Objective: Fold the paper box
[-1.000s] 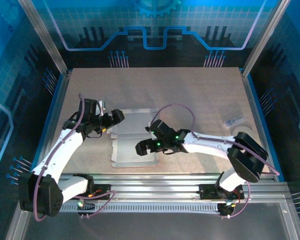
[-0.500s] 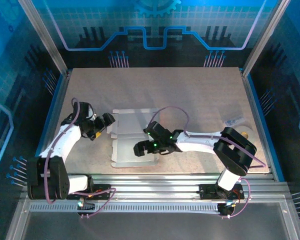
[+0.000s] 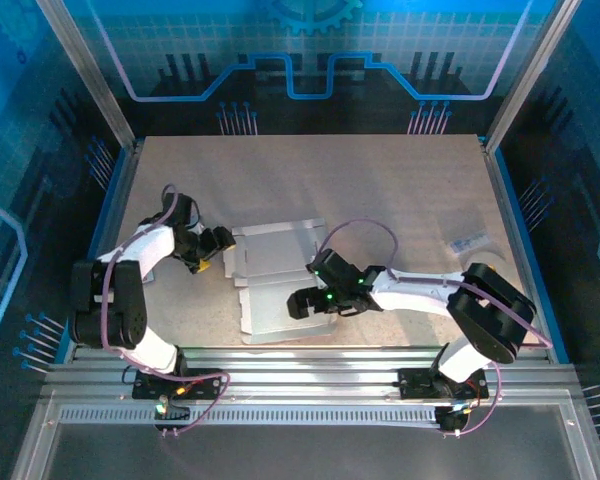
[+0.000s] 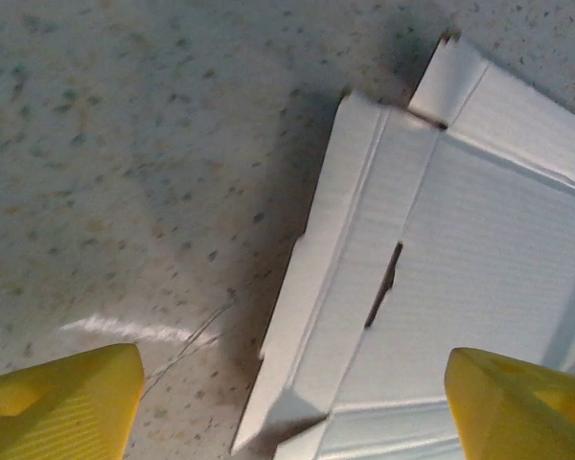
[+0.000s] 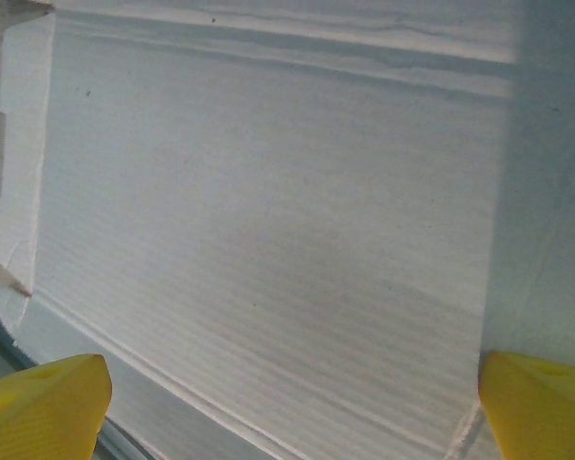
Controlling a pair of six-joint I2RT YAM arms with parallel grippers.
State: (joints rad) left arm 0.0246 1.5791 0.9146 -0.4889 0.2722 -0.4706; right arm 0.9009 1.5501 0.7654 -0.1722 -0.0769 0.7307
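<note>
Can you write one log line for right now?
paper box: unfolded on table | left gripper: open, at box's left edge | right gripper: open, over box

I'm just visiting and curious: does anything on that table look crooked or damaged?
The flat, pale cardboard box lies slightly askew, turned out of line with the beige speckled table's edges. Its left side flap seems lifted. No tears visible.

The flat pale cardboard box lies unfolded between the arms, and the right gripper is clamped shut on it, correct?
No: the right gripper is open, not clamped shut, its yellow fingertips wide apart over the flat pale cardboard box, as the right wrist view shows.
</note>
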